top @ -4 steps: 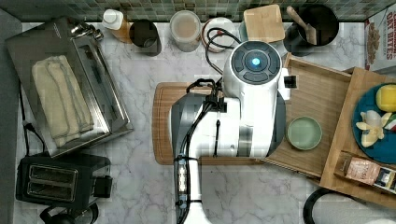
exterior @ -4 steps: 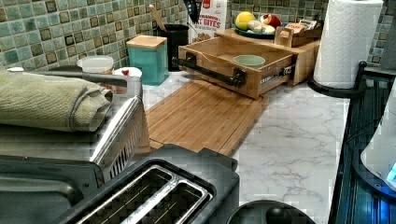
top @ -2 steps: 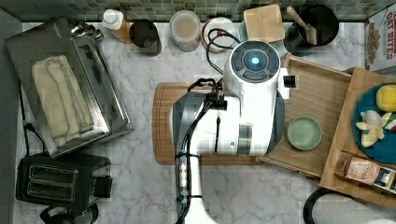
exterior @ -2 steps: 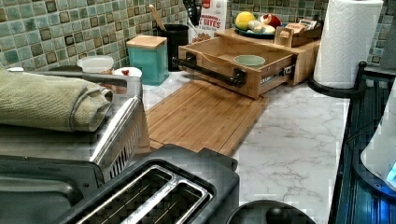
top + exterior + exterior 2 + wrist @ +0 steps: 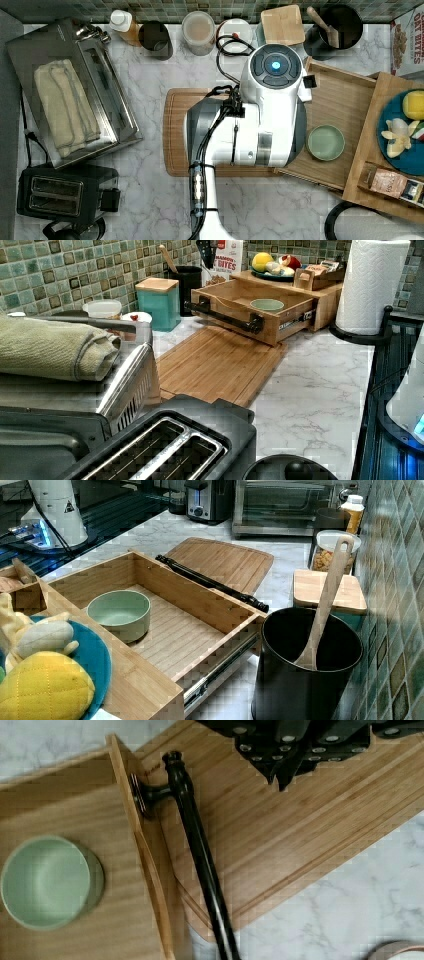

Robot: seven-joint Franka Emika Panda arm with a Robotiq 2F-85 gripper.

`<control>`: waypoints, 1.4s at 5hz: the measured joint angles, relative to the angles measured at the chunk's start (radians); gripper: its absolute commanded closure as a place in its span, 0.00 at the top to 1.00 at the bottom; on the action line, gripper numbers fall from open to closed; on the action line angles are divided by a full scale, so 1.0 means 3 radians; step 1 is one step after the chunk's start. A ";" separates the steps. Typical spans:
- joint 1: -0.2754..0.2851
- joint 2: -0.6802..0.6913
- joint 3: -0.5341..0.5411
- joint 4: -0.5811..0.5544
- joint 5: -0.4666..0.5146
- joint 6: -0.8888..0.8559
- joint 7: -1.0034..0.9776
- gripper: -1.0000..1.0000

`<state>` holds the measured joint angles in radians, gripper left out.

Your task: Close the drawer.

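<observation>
Since the drawer (image 5: 165,625) stands pulled well out of its bamboo cabinet (image 5: 325,300), the step in hand is the push on its front. I hang above the cutting board (image 5: 220,365), just outside the black bar handle (image 5: 200,855), touching nothing. My gripper (image 5: 285,767) shows in the wrist view as dark finger bases with nothing between them; how wide the jaws stand I cannot tell. To do it well, I judge: come down level with the front panel, press near the handle's middle so the drawer does not skew on its side rails, and push straight along the rail (image 5: 220,675) line toward the cabinet. Keep it slow; the green bowl (image 5: 325,142) sits loose inside and could slide.

Drawer look: shallow light-wood box, raised rim walls, fine-grained flat bottom, metal slide showing on the side in the right view. It sits at the top view's right, front edge over the cutting board's end, bowl near the cabinet side. Handle runs full width on two posts.
</observation>
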<state>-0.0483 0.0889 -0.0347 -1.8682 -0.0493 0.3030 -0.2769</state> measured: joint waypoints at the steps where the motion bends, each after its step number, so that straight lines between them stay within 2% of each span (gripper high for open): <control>1: 0.0011 0.0061 0.0003 -0.0010 0.0000 0.0279 -0.0061 0.00; 3: 0.0018 0.0329 0.0003 -0.0016 0.0001 0.0689 -0.0062 0.00; 5: 0.0031 0.0769 0.0039 0.0003 -0.0038 0.0655 -0.0098 0.00; 7: 0.0017 0.0876 0.0026 -0.0231 -0.0295 0.0979 -0.0102 0.00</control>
<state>-0.0433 0.3518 -0.0270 -1.9375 -0.1378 0.5967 -0.3074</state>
